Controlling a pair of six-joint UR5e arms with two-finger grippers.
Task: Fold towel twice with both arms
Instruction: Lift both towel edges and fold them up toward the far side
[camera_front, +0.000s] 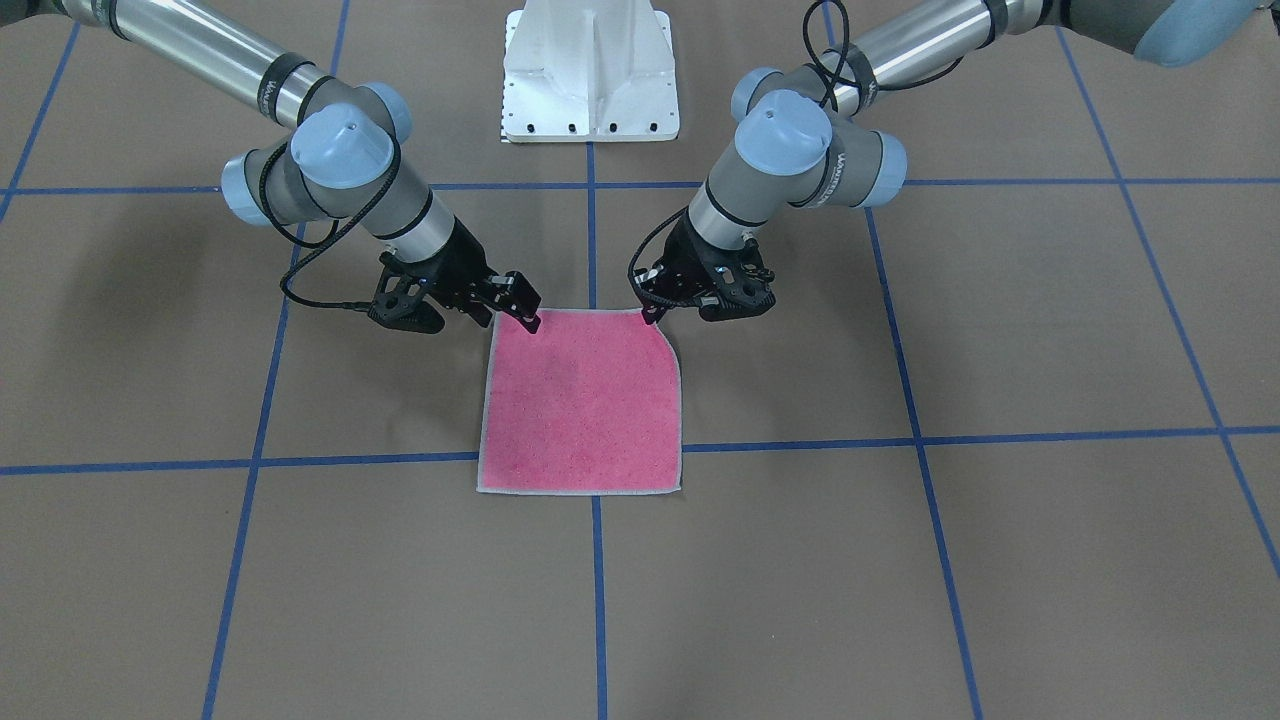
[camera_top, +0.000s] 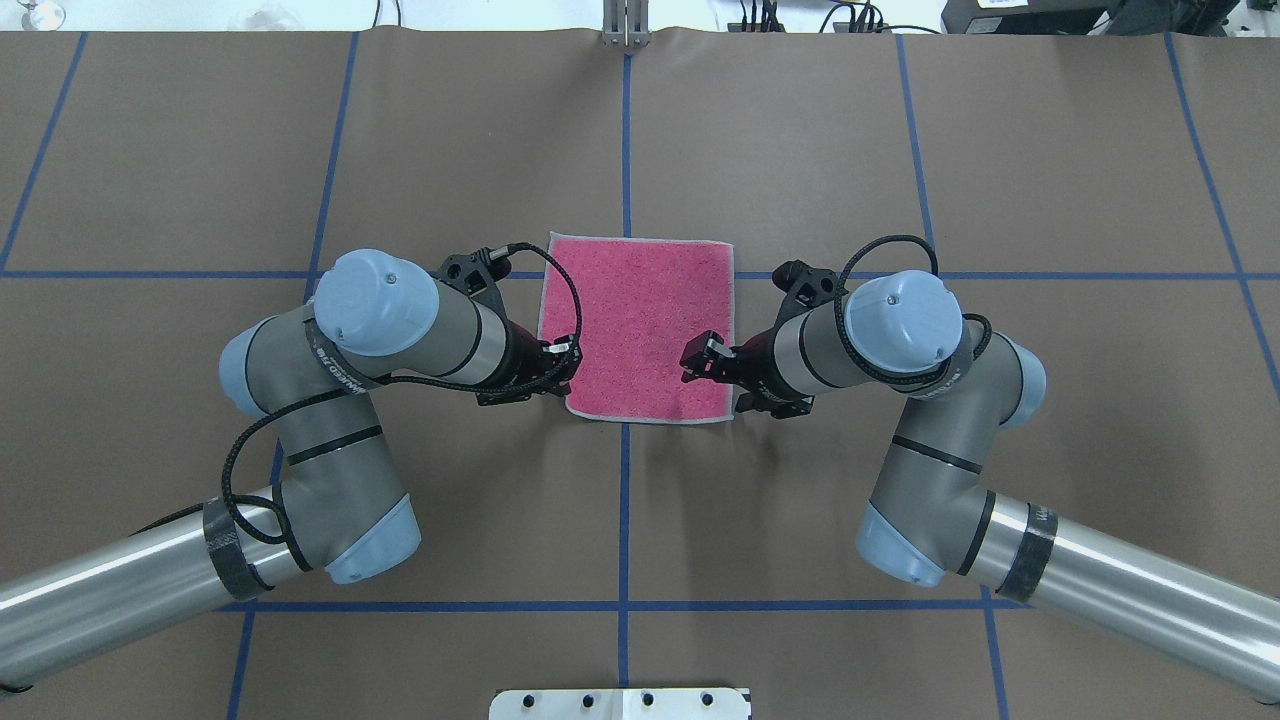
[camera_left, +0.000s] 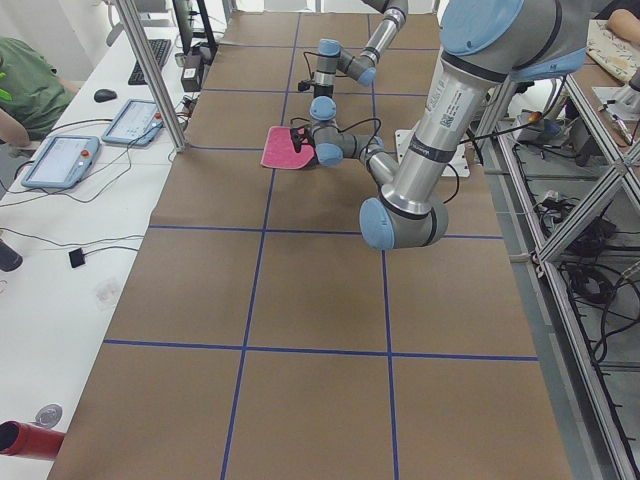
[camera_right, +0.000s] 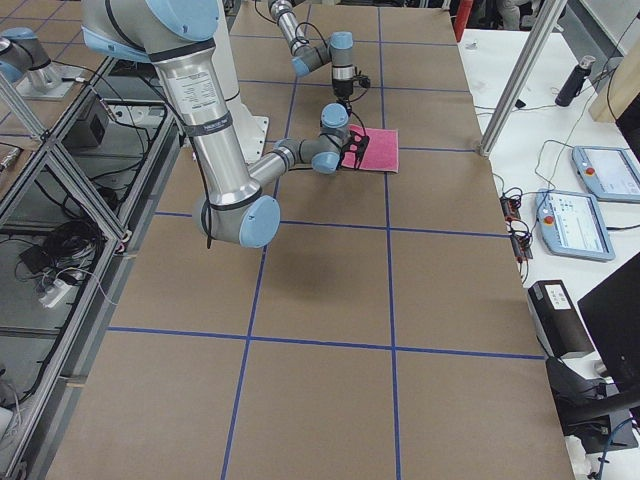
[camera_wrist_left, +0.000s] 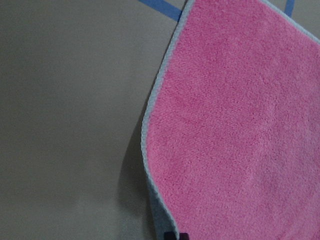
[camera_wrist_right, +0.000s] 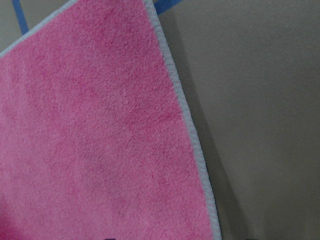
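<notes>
Robot side, you've got L gripper (camera_front: 651, 314) pinching a towel (camera_front: 585, 400) corner and R gripper still open at the other, prob. to lift that edge for fold 1. Rest lies flat, pink up, centre of table (camera_front: 900, 560); far edge free.

Pink towel (camera_front: 580, 410), flat, one corner curled, L arm (camera_front: 800, 150), R arm (camera_front: 340, 170) at corners

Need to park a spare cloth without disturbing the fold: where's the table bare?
Bare: the table beyond the far edge of the towel, and the grid squares at both table ends. Crowded: the towel's robot-side corners, where the left gripper and right gripper sit, and the strip between them and the white base.
</notes>
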